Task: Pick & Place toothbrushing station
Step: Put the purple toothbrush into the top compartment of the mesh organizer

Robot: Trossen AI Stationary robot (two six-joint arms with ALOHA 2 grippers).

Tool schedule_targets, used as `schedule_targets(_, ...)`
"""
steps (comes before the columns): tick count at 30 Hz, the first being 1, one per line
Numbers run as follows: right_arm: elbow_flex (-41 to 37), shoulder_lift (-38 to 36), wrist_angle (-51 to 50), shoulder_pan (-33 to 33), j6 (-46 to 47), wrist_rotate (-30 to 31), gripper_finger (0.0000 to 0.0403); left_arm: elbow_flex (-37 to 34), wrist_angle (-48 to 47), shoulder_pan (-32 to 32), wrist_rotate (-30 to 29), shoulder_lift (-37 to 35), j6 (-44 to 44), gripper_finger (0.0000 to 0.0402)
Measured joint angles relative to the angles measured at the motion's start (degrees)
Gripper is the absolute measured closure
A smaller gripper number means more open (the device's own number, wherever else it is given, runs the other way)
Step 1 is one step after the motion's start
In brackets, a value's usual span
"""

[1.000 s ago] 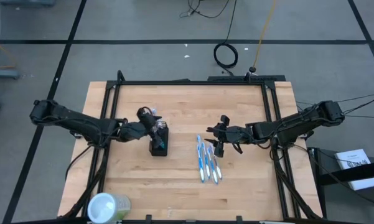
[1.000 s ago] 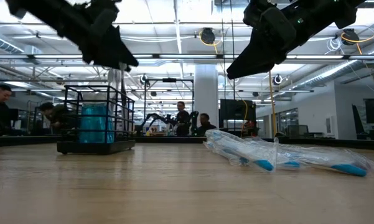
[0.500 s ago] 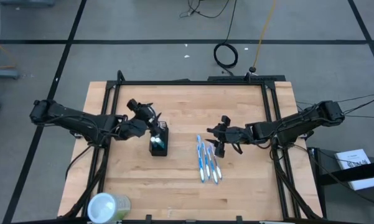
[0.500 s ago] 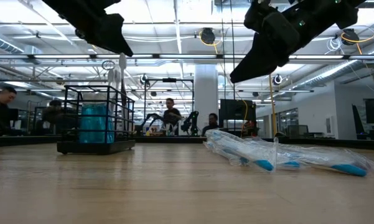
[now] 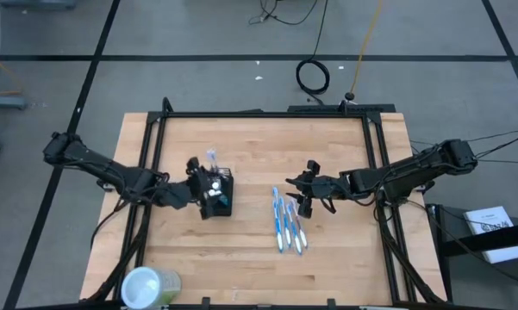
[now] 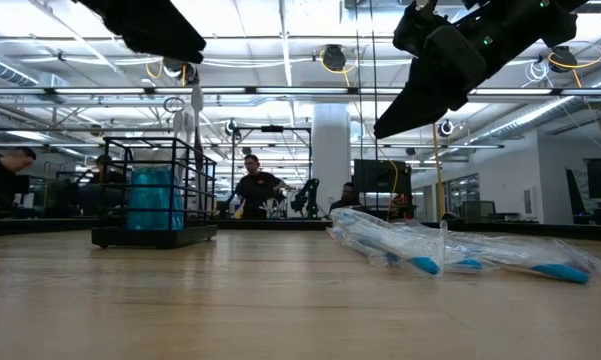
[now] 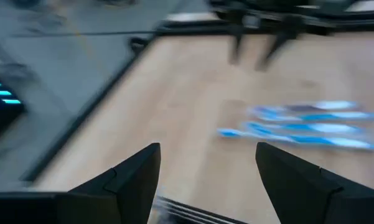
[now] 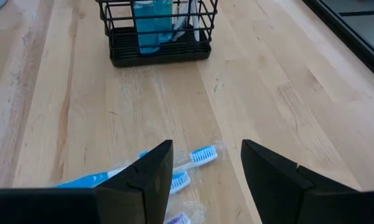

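2 pincers gape empty; left arm hides part of the mesh holder.

Two slender matte-black jointed arms, built of tubular segments with bulkier housings at the joints. Left gripper and right gripper each carry two broad, flat, dark wedge-shaped fingers with angular faceted edges. Thin dark cables trail from the right arm's base.

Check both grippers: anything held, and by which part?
Nothing is held. Left gripper is open above the black mesh holder. Right gripper is open over the wrapped toothbrushes.
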Motion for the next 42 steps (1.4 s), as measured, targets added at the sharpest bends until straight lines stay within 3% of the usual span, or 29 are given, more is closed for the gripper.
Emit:
schedule_targets(2, 0.0, 0.0, 0.09, 0.0, 0.01, 0.0, 0.0222, -0.68, 0.1, -0.45, 2.6, 0.95, -1.65, 0.0131)
schedule_targets(8, 0.0, 0.01, 0.57, 0.0, 0.38, 0.0, 0.0222, -2.7, -0.16, 1.75, 1.78, 5.94, -5.47, 0.0131)
schedule_targets(12, 0.02, 0.0, 0.62, 0.0, 0.99, 0.02, 0.0222, -2.98, -0.39, 4.36, -3.7, 8.63, -4.76, 0.0131)
schedule_targets(19, 0.0, 0.0, 0.98, 0.0, 1.05, 0.0, 0.0222, -2.93, 1.38, 8.71, -12.14, 8.5, -0.4, 0.0131)
schedule_targets(29, 0.02, 0.11, 0.44, 3.47, 5.99, 0.12, 0.0222, -2.54, 7.47, 5.96, -11.1, 2.95, 3.14, 0.0131)
schedule_targets(33, 0.07, 2.06, -4.8, 5.98, 13.08, 1.89, 0.0222, -2.56, 7.03, 5.27, -11.45, 2.1, 2.8, 0.0131)
schedule_targets(37, 0.07, 6.74, -12.98, 6.43, 26.59, 2.6, 0.0222, -2.56, 6.68, 5.34, -11.42, 2.13, 2.88, 0.0131)
schedule_targets(42, 0.04, 13.23, -11.79, 6.38, 33.23, -4.02, 0.0222, -2.58, 6.69, 6.57, -11.41, 2.17, 2.86, 0.0131)
